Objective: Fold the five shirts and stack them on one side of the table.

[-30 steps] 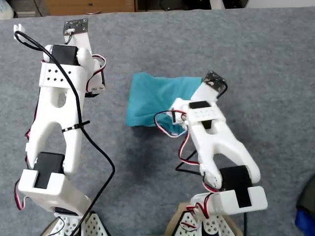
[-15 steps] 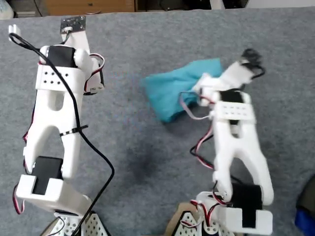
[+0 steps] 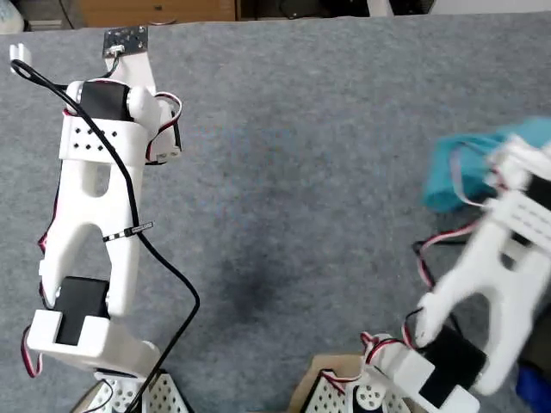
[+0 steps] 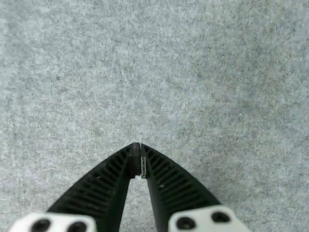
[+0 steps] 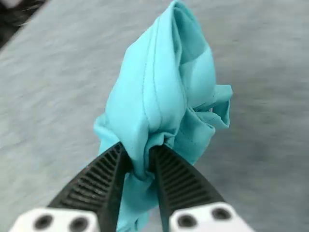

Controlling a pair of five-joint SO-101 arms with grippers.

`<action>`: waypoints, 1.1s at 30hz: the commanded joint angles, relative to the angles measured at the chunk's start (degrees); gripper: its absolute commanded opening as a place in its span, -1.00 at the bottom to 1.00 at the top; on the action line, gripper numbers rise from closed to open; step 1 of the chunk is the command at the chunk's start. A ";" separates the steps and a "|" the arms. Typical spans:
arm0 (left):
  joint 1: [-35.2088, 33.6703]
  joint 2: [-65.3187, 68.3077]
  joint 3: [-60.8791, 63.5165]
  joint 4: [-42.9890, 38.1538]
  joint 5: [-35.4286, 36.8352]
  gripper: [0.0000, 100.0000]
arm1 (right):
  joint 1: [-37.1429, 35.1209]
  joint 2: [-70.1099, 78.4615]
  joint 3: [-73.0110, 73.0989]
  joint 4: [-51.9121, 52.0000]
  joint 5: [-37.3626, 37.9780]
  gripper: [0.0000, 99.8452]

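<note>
A folded turquoise shirt [image 3: 456,168] hangs bunched at the right edge of the grey felt table [image 3: 301,129], lifted off the surface. My right gripper [image 5: 140,162] is shut on the shirt [image 5: 164,101], with cloth pinched between its black fingers [image 5: 104,176]. In the high view the right arm [image 3: 508,249] stretches toward the table's right edge. My left gripper [image 4: 137,159] is shut, holds nothing, and points down at bare felt. The left arm [image 3: 95,189] stands along the table's left side.
A dark blue object [image 3: 535,379] lies at the lower right corner. Wooden furniture [image 3: 155,10] runs behind the far edge. A black cable [image 3: 164,258] trails beside the left arm.
My right arm has swung from the table's middle to the far right, carrying the turquoise shirt off the surface with it. The left arm has barely shifted.
</note>
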 commanded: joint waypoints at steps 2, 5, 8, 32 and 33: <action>-0.09 -2.77 -0.18 -0.09 -0.35 -0.96 | 11.03 -4.70 -7.43 4.48 5.45 -0.99; -0.09 -2.95 -0.18 0.00 -0.35 -0.96 | 17.71 -4.35 -10.68 4.57 8.79 -0.99; 0.00 -3.82 -0.35 0.53 -0.35 -0.96 | 22.37 -4.00 -13.67 3.08 12.13 -0.99; 0.09 -7.25 -0.53 2.29 -0.26 -0.96 | 37.41 10.33 -32.04 -11.16 20.92 -0.99; 0.53 -7.34 -0.62 2.29 -0.26 -0.96 | 38.37 10.33 -32.04 -10.46 21.89 -0.99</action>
